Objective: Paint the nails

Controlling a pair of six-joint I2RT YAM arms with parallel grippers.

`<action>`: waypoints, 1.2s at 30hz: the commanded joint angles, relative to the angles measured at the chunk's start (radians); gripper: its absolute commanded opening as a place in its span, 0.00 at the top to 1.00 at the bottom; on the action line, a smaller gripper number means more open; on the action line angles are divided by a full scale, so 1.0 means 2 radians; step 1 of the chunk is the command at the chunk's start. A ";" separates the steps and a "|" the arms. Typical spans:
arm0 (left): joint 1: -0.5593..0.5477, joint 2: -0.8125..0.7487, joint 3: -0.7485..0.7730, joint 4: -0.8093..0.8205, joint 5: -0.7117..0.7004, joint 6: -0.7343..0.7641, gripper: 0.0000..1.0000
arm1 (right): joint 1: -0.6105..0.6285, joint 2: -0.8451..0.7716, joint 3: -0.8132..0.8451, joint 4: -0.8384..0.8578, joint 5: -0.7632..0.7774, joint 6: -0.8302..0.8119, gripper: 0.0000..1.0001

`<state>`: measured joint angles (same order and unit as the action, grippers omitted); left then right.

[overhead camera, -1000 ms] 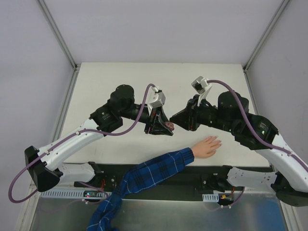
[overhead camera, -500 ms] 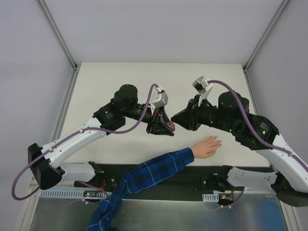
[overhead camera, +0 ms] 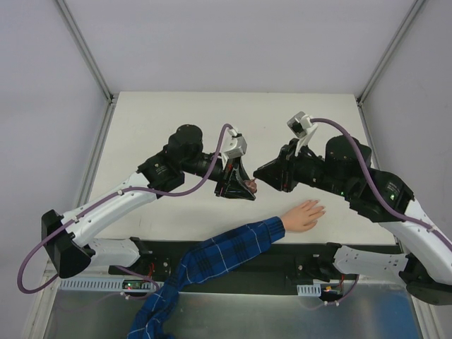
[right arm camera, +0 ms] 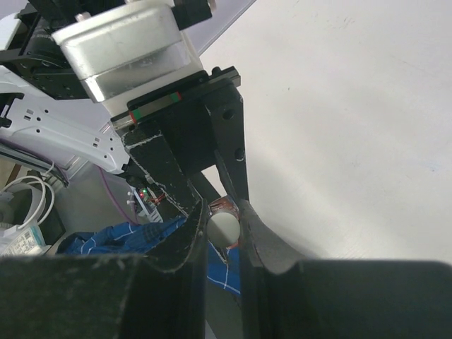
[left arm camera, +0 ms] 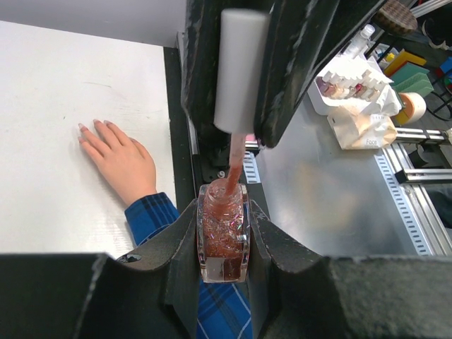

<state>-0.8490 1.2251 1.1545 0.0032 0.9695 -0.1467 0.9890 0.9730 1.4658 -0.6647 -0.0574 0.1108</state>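
Observation:
A small clear bottle (left arm camera: 224, 229) of glittery reddish polish sits clamped between the jaws of my left gripper (left arm camera: 224, 244), held above the table's middle (overhead camera: 247, 185). My right gripper (right arm camera: 224, 233) is shut on the white cap (left arm camera: 240, 70), whose reddish brush stem (left arm camera: 235, 159) still dips into the bottle's neck. The cap's round end (right arm camera: 224, 227) shows between the right fingers. A pale hand (overhead camera: 304, 215) in a blue plaid sleeve (overhead camera: 226, 251) lies flat on the table, below and right of both grippers. Its nails (left arm camera: 95, 126) are tiny and look bare.
The black rail (overhead camera: 282, 248) with the arm bases runs along the table's near edge. Off the table, beyond that edge, stand a white box of small bottles (left arm camera: 349, 81) and a tape roll (left arm camera: 413, 106). Cage posts (overhead camera: 85, 49) rise at the back corners.
The right arm has drifted slightly to the right and the left gripper has edged a little toward it. Both grips are unchanged and the hand has not moved.

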 commanded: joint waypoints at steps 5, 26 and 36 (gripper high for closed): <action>0.005 0.006 0.000 0.024 0.018 -0.004 1.00 | -0.001 -0.014 0.019 0.010 0.009 -0.002 1.00; 0.005 -0.030 -0.022 0.019 -0.043 -0.005 1.00 | -0.002 -0.041 0.006 -0.010 0.092 0.014 1.00; 0.006 -0.079 0.001 0.001 -0.150 0.013 1.00 | -0.122 -0.053 -0.065 -0.095 0.144 0.050 1.00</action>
<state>-0.8490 1.1099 1.1046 -0.0010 0.7856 -0.1463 0.8608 0.8783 1.4307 -0.7818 0.2111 0.1635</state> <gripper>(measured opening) 0.246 0.196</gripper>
